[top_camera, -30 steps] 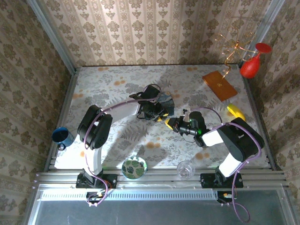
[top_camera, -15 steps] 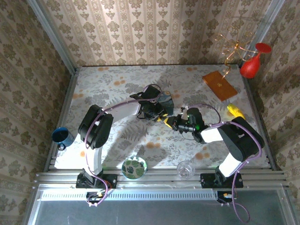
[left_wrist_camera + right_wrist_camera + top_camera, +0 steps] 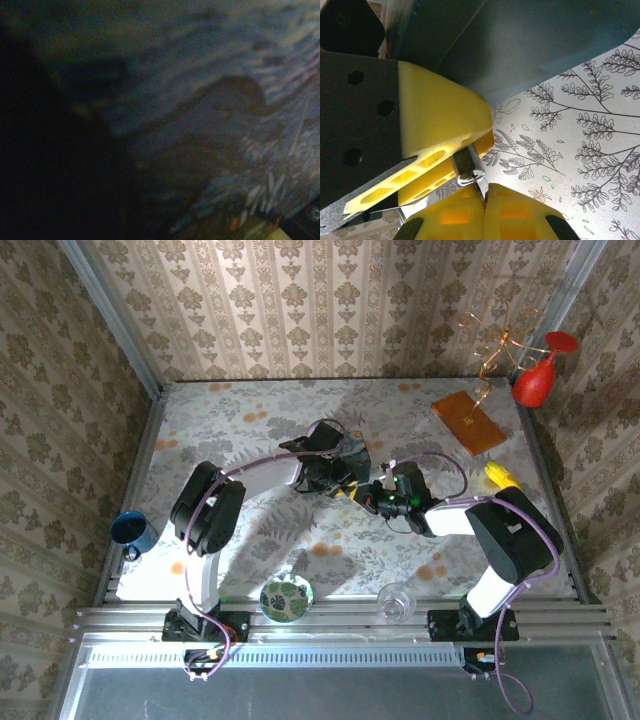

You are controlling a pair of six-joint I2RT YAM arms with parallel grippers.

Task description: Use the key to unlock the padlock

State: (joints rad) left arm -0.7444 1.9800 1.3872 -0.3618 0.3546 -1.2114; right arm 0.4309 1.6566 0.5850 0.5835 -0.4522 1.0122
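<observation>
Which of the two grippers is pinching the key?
The right gripper: its shut yellow fingertips clamp the thin dark key, while the left gripper holds the small padlock.

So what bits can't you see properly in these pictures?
- Right wrist view: the key is mostly squeezed between the right gripper's fingers. The left gripper covers part of the padlock, but its keyhole end still shows.
- Left wrist view: dark and blurry, too close to the blue box.
- Top view: padlock and key are too tiny, tucked where both grippers meet.
</observation>
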